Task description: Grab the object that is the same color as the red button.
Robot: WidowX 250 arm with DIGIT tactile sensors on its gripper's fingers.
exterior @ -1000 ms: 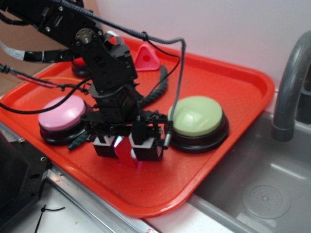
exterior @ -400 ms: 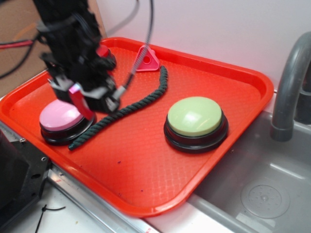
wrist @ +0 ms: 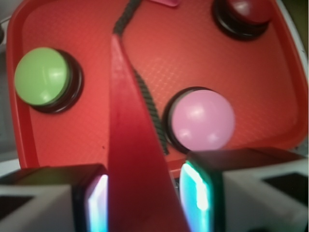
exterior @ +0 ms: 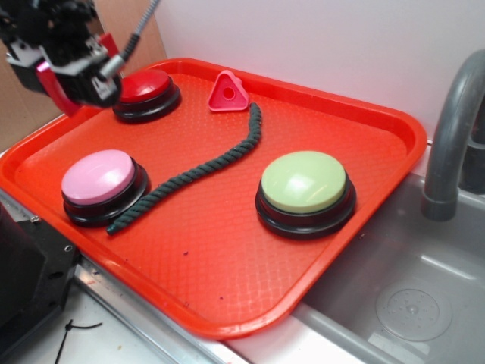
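While the pincer (exterior: 57,80) grips the red wedge block (wrist: 133,159) beside the pink button, its tapered faces could slip free.

Your tool (exterior: 57,76) hangs raised over the tray's (exterior: 394,121) near left part, clamped on the red wedge (wrist: 133,159), clear of everything below. Under and just beside it: the pink button. The red button blocks the far left. A dark rope (exterior: 201,171) runs diagonally across the middle, from the pink button's near side up to the pink holed triangle (exterior: 228,92) by the back rim. The green button (exterior: 305,184) takes up the right of centre. Open floor: the near middle and the right back corner. A grey faucet (exterior: 453,129) stands past the right rim, over the sink.
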